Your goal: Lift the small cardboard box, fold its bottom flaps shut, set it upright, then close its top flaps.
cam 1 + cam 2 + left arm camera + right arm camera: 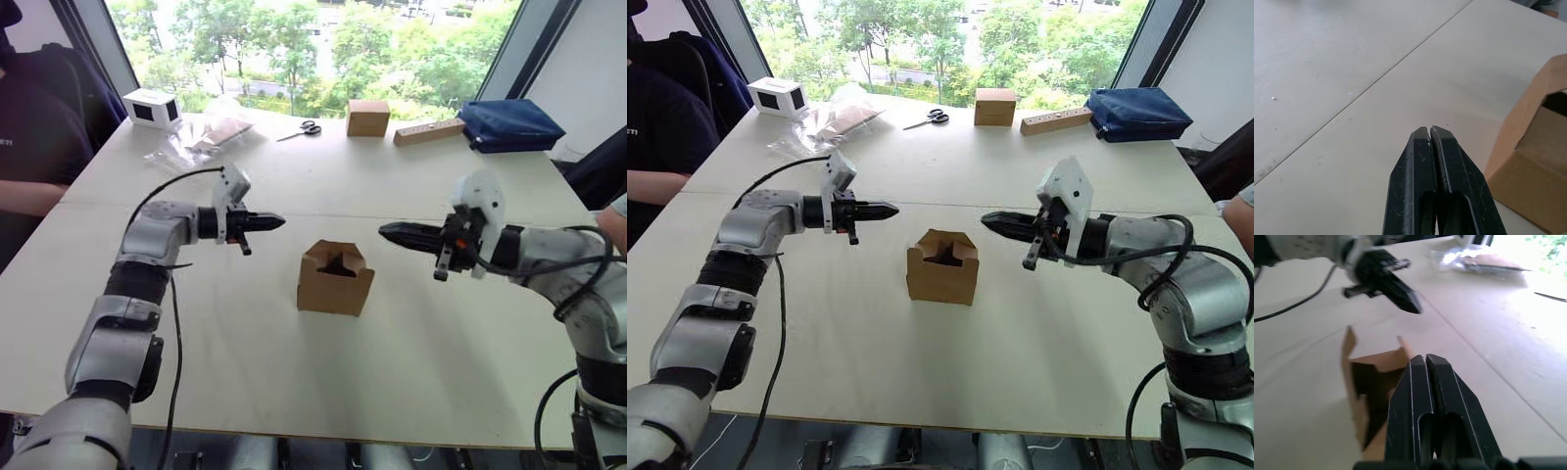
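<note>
Left gripper [277, 222] pressed together, hovering left of the box [335, 278], box upright mid-table [245, 372] with top flaps [334, 253] raised, bare table all round, box interior dark and unreadable, right gripper [384, 231] likewise pinched together, hovering right, neither touching.

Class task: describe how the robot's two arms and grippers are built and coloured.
Both arms have silver-grey rounded shells with black ribbed joints and loose black cables. The left gripper and right gripper each have two tapered black fingers, with a white housing at the wrist.
</note>
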Motion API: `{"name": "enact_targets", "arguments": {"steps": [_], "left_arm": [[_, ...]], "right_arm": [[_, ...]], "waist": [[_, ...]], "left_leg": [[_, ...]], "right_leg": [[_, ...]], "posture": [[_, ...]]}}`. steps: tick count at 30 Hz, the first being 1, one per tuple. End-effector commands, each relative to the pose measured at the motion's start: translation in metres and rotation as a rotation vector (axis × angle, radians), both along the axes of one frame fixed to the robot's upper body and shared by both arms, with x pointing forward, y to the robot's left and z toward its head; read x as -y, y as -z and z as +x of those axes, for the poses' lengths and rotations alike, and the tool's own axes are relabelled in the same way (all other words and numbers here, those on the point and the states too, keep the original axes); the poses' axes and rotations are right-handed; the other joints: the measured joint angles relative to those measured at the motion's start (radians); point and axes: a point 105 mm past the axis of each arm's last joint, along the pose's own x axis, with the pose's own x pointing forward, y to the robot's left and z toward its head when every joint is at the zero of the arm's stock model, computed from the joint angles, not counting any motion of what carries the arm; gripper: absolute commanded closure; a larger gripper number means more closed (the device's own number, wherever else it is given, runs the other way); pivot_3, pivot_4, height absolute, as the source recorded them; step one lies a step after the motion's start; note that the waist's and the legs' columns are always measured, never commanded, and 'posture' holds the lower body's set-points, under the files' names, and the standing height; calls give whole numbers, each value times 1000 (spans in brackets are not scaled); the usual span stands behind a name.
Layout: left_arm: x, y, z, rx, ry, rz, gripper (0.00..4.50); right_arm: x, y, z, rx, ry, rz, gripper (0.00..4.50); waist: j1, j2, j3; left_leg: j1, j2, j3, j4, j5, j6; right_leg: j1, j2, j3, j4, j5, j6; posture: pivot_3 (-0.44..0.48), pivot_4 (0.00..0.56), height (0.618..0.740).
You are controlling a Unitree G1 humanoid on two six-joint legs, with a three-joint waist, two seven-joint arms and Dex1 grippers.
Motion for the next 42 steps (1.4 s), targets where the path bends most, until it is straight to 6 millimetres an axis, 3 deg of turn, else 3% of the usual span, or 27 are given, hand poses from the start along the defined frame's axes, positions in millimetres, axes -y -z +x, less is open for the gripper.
{"name": "enact_targets", "arguments": {"steps": [1, 4, 8, 13, 19, 25, 42], "left_arm": [[11, 4, 8, -1, 27, 10, 4456], [15, 16, 11, -27, 26, 30, 4456], [32, 38, 5, -74, 85, 72, 4456], [43, 51, -2, -105, 142, 103, 4456], [52, 48, -6, -119, 184, 67, 4456], [58, 43, -10, -96, 245, 80, 4456], [63, 32, -11, -73, 272, 45, 4456]], "right_arm": [[-17, 3, -16, 46, -42, -66, 4500], [-26, 5, -23, 70, -54, -100, 4500], [-41, 26, -35, 80, -97, -190, 4500], [-51, 41, -23, 168, -84, -259, 4500], [-57, 42, -11, 220, -63, -272, 4500], [-48, 39, 1, 272, -35, -311, 4500], [-52, 53, 3, 232, -69, -317, 4500]], "waist": [[0, 0, 0], [-2, 0, 0], [-3, 0, 0], [-1, -1, 0], [-1, -1, 0], [-1, -1, 0], [-2, -1, 0]], "left_leg": [[0, 0, 0, 0, 0, 0], [0, 0, 0, 0, -1, 1], [-2, 0, 0, 0, -1, 2], [-4, 0, 0, 2, -1, 2], [-5, 0, 0, 2, -1, 2], [-5, 0, 0, 2, -1, 2], [-6, 0, 0, 2, -1, 2]], "right_leg": [[0, 0, 0, 0, 0, 0], [0, 0, 0, -1, 0, 0], [-2, 0, 0, -1, 0, 0], [-3, 0, 0, -1, 0, 0], [-3, 0, 0, -1, 0, 0], [-4, 0, 0, -1, 0, 0], [-4, 0, 0, -1, 0, 0]], "posture": [[0, 150, 740], [0, 150, 740], [0, 150, 740], [0, 150, 740], [0, 150, 740], [0, 150, 740], [0, 150, 740]]}}
